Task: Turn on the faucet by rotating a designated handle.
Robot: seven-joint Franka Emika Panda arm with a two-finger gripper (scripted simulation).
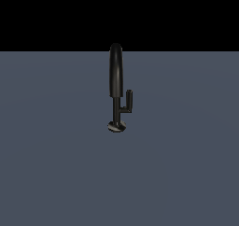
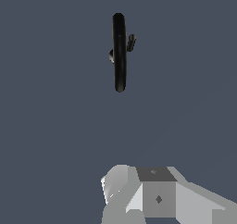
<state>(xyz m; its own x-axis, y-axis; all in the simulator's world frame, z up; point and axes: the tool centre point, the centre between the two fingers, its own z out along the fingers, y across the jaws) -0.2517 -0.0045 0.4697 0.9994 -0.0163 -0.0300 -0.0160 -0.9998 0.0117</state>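
Note:
The glossy black faucet (image 1: 115, 73) stands upright on the grey-blue floor, with a tall narrow arched spout, a thin stem and a small disc base (image 1: 116, 126). Its L-shaped handle (image 1: 127, 102) branches from the stem toward the exterior view's right and ends in an upright stub. In the wrist view the faucet (image 2: 119, 52) is seen from above, with the handle stub (image 2: 131, 42) beside the spout. Grey parts of my gripper (image 2: 139, 193) show at the frame's edge, well apart from the faucet. I cannot tell how its jaws stand. The gripper is not in the exterior view.
A flat grey-blue surface (image 1: 56, 164) spreads around the faucet. A black background lies beyond its far edge.

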